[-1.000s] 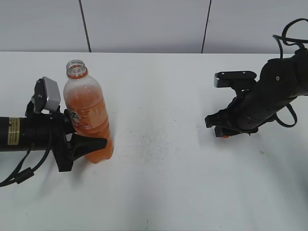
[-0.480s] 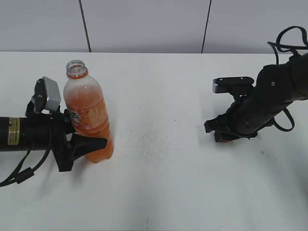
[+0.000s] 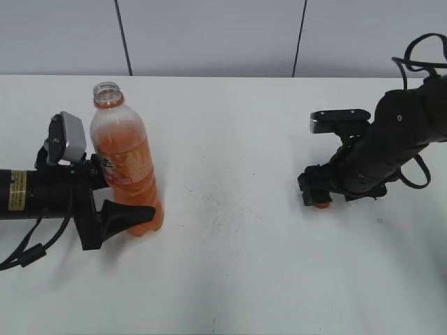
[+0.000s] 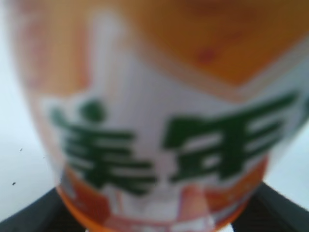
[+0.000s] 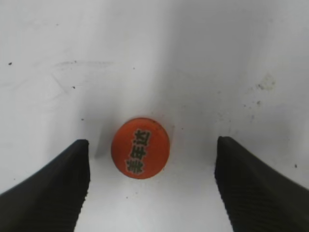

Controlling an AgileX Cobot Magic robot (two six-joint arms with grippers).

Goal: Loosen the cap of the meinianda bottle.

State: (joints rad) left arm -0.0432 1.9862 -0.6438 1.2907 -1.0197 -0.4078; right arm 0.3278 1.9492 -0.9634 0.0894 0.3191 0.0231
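On the wide white surface [image 3: 230,265], a gray wall [image 3: 209,35] with two dark lines stands at the back. The two black arms are the biggest things here. The left arm [image 3: 35,195] lies low along the left side, and the right arm [image 3: 405,136] bends down from the right side. The meinianda bottle [image 3: 126,167] stands upright on the left part of the surface. It has orange drink inside and its top is open, with only an orange ring round the neck. The left gripper [image 3: 115,192] is open around the bottle at its lower half, with one black finger in front near the bottom of the bottle and the other behind the label. In the left wrist view the label [image 4: 164,140] fills almost the whole picture. It is blurry, white and orange with big green print, and the black fingers [image 4: 29,217] peek out at the two bottom corners. The right gripper [image 3: 320,192] points down at the surface, well apart from the bottle. Its fingers [image 5: 53,188] are spread wide and hold nothing. The cap [image 5: 140,148] is the smallest thing. It is round and orange with dark print on top. It lies flat on the surface between the two spread fingers and touches neither one.
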